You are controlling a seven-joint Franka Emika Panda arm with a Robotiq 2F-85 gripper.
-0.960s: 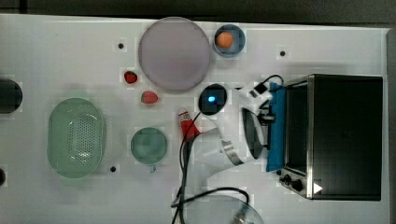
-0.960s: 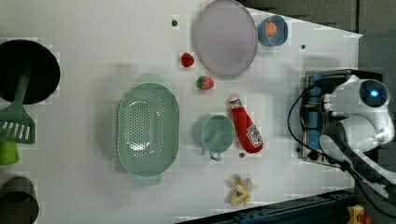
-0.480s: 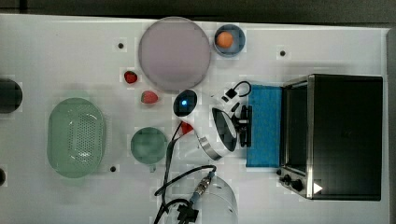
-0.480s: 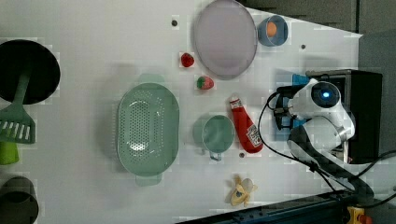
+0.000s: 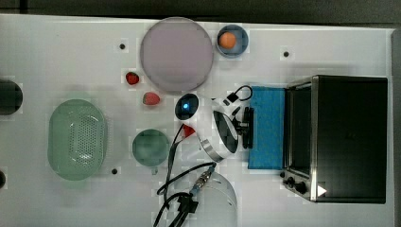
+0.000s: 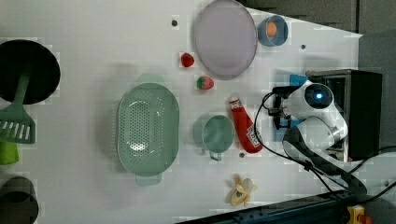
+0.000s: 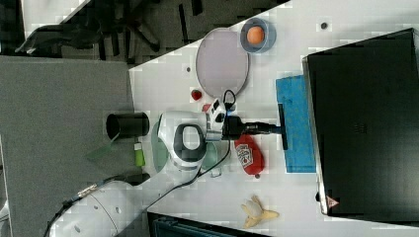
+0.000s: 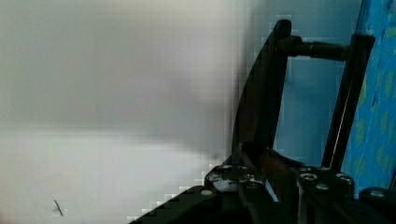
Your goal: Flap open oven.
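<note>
**Four views, one door laid flat**

Four cameras cover the white table (image 5: 61, 52).

In the top view the oven (image 5: 347, 137) fills the right side of the frame, its blue door (image 5: 267, 125) folded down level toward the top view's left. The gripper (image 5: 247, 127) sits at the door's free edge, clamped on the dark bar handle (image 5: 248, 128). A lilac plate (image 5: 176, 54) lies upper centre, a blue bowl (image 5: 232, 40) with an orange ball beside it, a green colander (image 5: 77, 139) at left, a green cup (image 5: 150, 147) in the middle.

The left view adds what the arm hides from above: a red ketchup bottle (image 6: 245, 125) lying beside the cup, and a banana (image 6: 243, 191) lower centre. A green spatula (image 6: 17, 116) and a black pan (image 6: 29, 70) sit at the frame's left edge. The oven stands at the right, largely behind the arm.

The right view gives the clearest side look at the grip: the fingers reach level from the wrist and meet the handle at the outer edge of the blue door, with the oven's black top (image 7: 365, 123) filling the right of the frame.

In the wrist view the fingertips (image 8: 266, 165) are nearly closed on the bar, with blue glass just beyond it.
</note>
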